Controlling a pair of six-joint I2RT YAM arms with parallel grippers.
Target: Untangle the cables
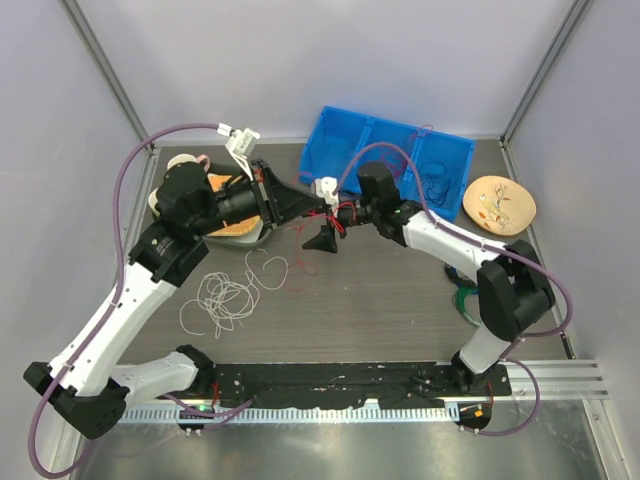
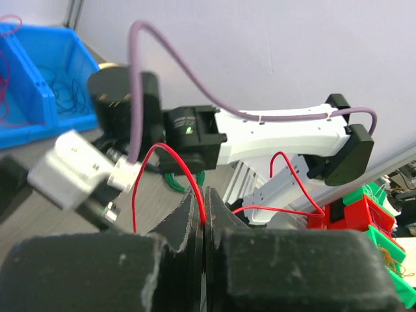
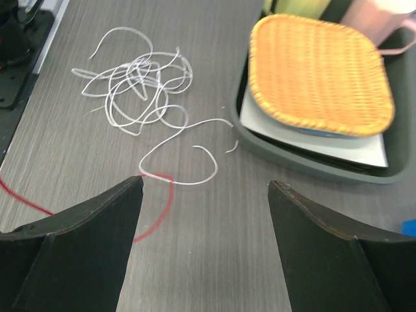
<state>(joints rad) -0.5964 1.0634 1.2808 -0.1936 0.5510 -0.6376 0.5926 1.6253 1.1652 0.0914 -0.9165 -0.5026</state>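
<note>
My left gripper is shut on a thin red cable, held above the table; the cable loops up from the jaws and trails to the right. The red cable also shows in the top view, between the two grippers. My right gripper is open and empty just below the left one, above the table. A loose tangle of white cable lies on the table and also shows in the right wrist view. A short red stretch lies by my right gripper's left fingertip.
A blue three-part bin at the back holds dark and red cables. A wooden plate is at the right. A grey tray with an orange basket lies under my left arm. Green cables lie by the right arm.
</note>
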